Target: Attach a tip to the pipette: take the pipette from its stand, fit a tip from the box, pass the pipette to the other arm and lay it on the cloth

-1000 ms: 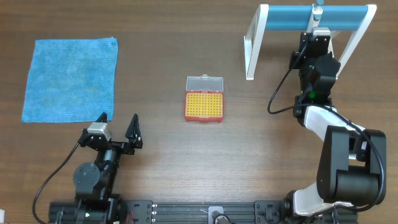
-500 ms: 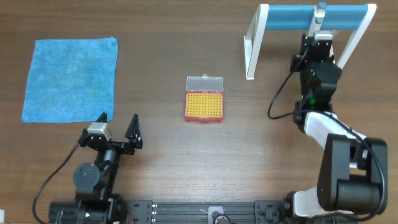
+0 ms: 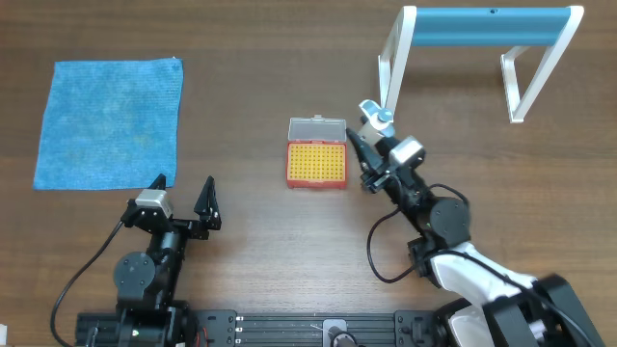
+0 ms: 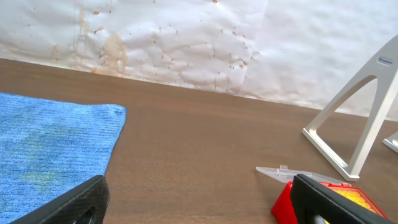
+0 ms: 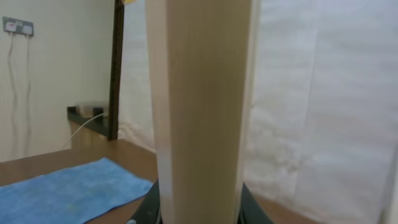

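Observation:
My right gripper [image 3: 372,157] is shut on the pipette [image 3: 376,118], whose white and blue head points up the picture. It sits just right of the tip box [image 3: 316,165], a red box of yellow tips with its clear lid open. In the right wrist view the cream pipette body [image 5: 199,106] stands upright between the fingers [image 5: 151,202]. The white and blue stand [image 3: 487,26] at the back right holds nothing. The blue cloth [image 3: 109,123] lies at the far left. My left gripper [image 3: 183,196] rests open near the front left, below the cloth.
The left wrist view looks across bare wood to the cloth [image 4: 50,143], the tip box's lid [image 4: 289,172] and a stand leg [image 4: 354,124]. A wide stretch of table separates the cloth from the tip box.
The right arm has lifted the pipette off the stand and swung it down and left to beside the tip box. The left arm has not moved.

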